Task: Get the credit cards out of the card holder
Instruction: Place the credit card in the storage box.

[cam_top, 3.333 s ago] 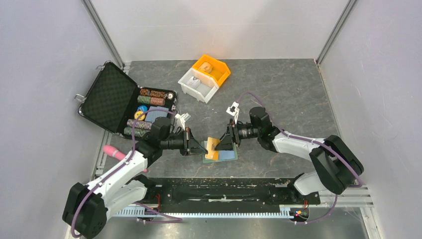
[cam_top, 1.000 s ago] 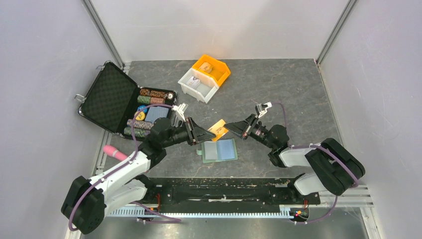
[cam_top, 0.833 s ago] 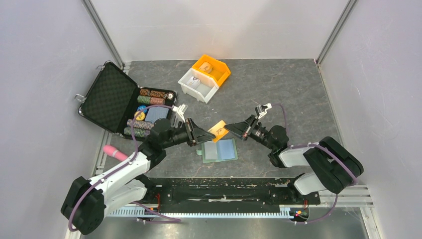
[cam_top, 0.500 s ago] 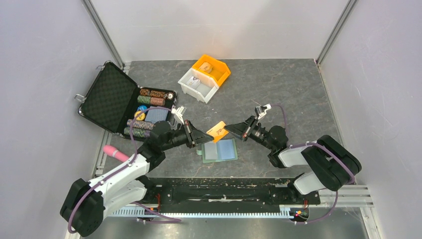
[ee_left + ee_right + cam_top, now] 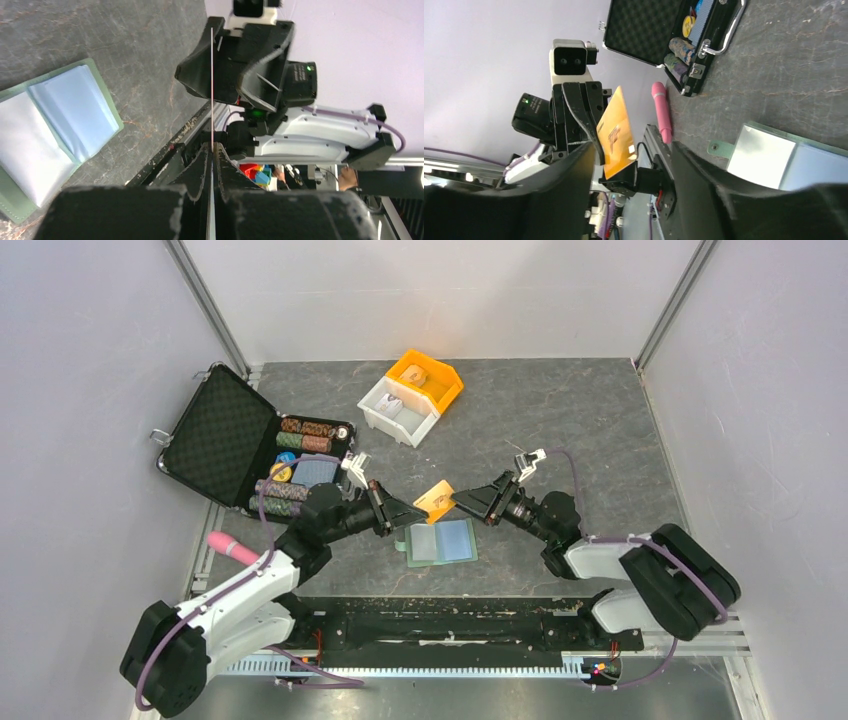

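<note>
Progress stood at about halfway, by my reading: one thin orange-tan plastic credit card (image 5: 436, 502) was out of the pale sage-green bifold card holder (image 5: 440, 541) and up in the air just above it, clear of the dark grey stone-patterned bench (image 5: 560, 420). The left end effector (image 5: 416, 511) was clamped shut on one edge of that card; the left wrist view showed the card edge-on between the pressed fingers. The right end effector (image 5: 458, 502) stood with its jaws apart, just beside the card's other end and gripping nothing. The card holder lay open and flat on the bench between the two arms. Its right panel looked blue, so a second card probably remained to be pulled, and the orange one was not yet set down. Whether that blue was a card or only the clear pocket could not be told, and the left panel's pale contents were equally unclear.
</note>
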`<state>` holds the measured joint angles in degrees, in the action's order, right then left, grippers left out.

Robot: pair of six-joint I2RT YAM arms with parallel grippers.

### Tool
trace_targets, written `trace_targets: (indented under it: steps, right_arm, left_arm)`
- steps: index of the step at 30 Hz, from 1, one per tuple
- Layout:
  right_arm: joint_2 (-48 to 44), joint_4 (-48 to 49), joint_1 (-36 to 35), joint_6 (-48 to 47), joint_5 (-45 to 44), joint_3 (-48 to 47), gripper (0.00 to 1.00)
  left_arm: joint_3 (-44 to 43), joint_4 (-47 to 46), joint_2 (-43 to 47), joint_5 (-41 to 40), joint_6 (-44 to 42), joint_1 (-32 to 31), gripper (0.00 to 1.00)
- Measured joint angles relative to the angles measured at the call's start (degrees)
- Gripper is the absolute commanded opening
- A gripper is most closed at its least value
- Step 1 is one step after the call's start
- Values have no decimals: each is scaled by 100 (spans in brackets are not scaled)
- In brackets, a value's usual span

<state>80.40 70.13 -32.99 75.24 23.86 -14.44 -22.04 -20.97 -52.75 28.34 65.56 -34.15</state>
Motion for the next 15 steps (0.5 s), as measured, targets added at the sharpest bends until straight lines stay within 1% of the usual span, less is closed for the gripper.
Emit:
trace_targets:
  steps: [1,3,5,9,15]
  right_arm:
    - [-114,-151,0,-101,0,0,72]
    - [-417,-579,4,-413,-4,0,86]
    - [-684,-1014,11,-765,-4,-4,98]
    - [-1123,-2031,11,-1515,-11,-125,98]
    - [-1875,-3558,11,-2806,-170,-378,98]
  left_arm:
    - [-7,35,0,-63,-2,-2,2]
    - [-46,179,-11,-190,-2,0,2]
    - [-160,319,-81,-332,-4,0,2]
    - [-597,568,-391,-682,-20,0,2]
    - [-1705,1008,-1244,-1357,-212,125,2]
